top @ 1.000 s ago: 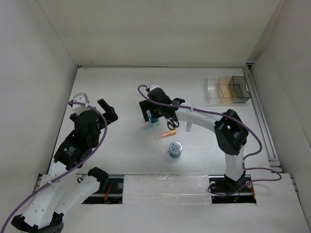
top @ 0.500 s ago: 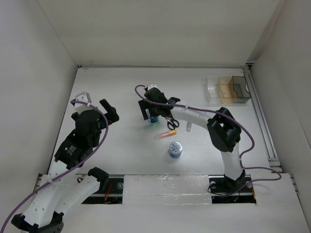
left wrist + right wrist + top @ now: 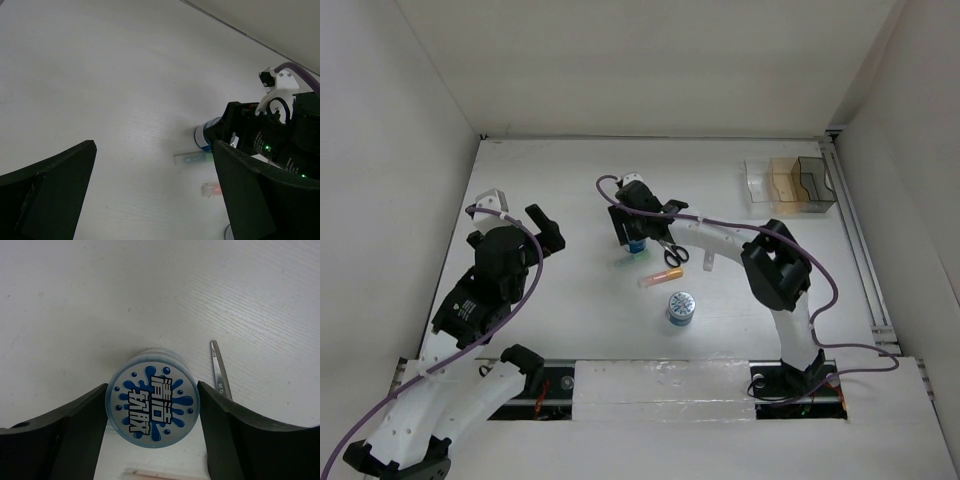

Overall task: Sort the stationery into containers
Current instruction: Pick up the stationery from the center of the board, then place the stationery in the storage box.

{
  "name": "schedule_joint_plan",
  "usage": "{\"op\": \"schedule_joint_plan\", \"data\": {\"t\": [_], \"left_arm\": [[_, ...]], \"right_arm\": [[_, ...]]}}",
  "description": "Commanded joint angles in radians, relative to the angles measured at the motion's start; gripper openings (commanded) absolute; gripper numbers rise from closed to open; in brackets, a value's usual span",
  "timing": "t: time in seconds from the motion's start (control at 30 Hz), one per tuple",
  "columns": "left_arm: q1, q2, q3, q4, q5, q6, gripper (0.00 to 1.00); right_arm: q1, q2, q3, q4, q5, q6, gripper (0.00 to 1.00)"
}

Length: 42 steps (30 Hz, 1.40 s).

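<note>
Your right gripper (image 3: 152,388) is straddling the blue-and-white roll (image 3: 152,407) sitting on the counter (image 3: 75,300) beside the scissors (image 3: 220,372) — likely light, stiff, slick-walled, so be squeezing its curved sides — whether the jaws are already clamping I cannot tell.

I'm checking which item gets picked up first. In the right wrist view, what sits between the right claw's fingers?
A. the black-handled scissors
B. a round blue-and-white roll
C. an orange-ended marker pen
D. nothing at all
B: the round blue-and-white roll fills the gap of the right claw, whose fingers close against its two sides, while only a blade tip of the black-handled scissors shows beside it.
</note>
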Motion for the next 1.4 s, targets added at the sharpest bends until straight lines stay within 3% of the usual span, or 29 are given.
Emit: {"op": "schedule_joint_plan", "data": {"t": [0.0,0.1,0.13,0.23,0.27,0.3,0.5,0.63,0.77,1.03,1.13,1.23,1.37], "left_arm": [[0.004,0.001,-0.003,0.041,0.003,0.014,1.0],[0.004,0.001,-0.003,0.05,0.003,0.014,1.0],[0.004,0.001,-0.003,0.05,0.003,0.014,1.0],[0.004,0.001,-0.003,0.05,0.003,0.014,1.0],[0.004,0.001,-0.003,0.05,0.003,0.014,1.0],[0.004,0.001,-0.003,0.05,0.003,0.014,1.0],[0.004,-0.019,-0.003,0.041,-0.006,0.014,1.0],[0.004,-0.028,-0.003,0.041,-0.006,0.005,1.0],[0.004,-0.049,-0.003,0.041,-0.015,0.005,1.0],[0.004,-0.079,-0.003,0.041,-0.006,0.005,1.0],[0.004,-0.079,-0.003,0.05,0.006,0.005,1.0],[0.004,-0.079,-0.012,0.05,0.029,0.014,1.0],[0.004,-0.079,-0.012,0.059,0.04,0.023,1.0]], "right_arm": [[-0.003,-0.008,0.028,0.013,0.014,-0.003,0.74],[-0.012,0.001,0.028,0.002,0.014,0.007,0.55],[-0.012,0.001,0.039,0.002,0.014,0.007,0.39],[-0.012,0.001,0.039,0.002,0.014,0.007,0.21],[-0.012,-0.01,0.048,-0.007,0.014,0.007,0.06],[-0.012,-0.01,0.048,-0.018,0.003,0.007,0.0],[-0.044,-0.105,0.154,-0.038,-0.067,-0.028,0.0],[-0.157,-0.163,0.221,-0.068,-0.175,-0.037,0.0],[-0.388,-0.191,0.286,-0.114,-0.163,-0.046,0.0],[-0.802,-0.151,0.407,-0.144,-0.158,0.101,0.0],[-0.853,-0.124,0.407,-0.095,-0.135,0.123,0.0],[-0.878,-0.05,0.507,-0.165,-0.172,0.123,0.0],[-0.868,-0.096,0.368,-0.032,-0.103,0.123,0.0]]}}
